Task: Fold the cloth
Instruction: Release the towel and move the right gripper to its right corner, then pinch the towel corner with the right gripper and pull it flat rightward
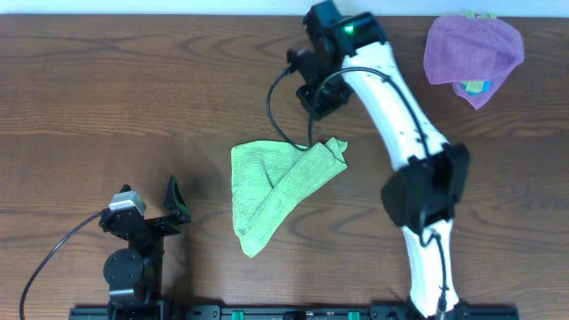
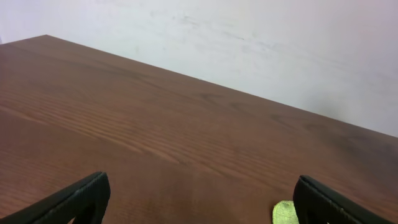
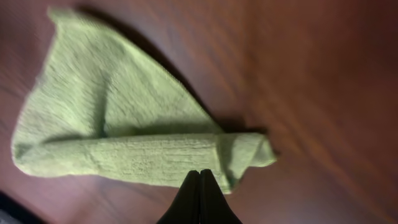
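The lime-green cloth (image 1: 277, 191) lies on the wooden table, folded over into a rough triangle with a bunched corner at its upper right. In the right wrist view it (image 3: 124, 130) fills the left and middle, flat on the wood. My right gripper (image 1: 314, 105) hovers above the cloth's bunched corner; its fingers (image 3: 199, 177) are pressed together with nothing between them. My left gripper (image 1: 175, 200) rests at the front left, well apart from the cloth, with its fingers (image 2: 199, 211) wide open and empty. A small edge of the cloth (image 2: 283, 213) shows by its right finger.
A purple cloth (image 1: 471, 46) with a blue item (image 1: 474, 86) under it lies at the back right corner. The right arm (image 1: 400, 124) reaches across the table's right half. A pale wall (image 2: 249, 37) stands behind the table's far edge.
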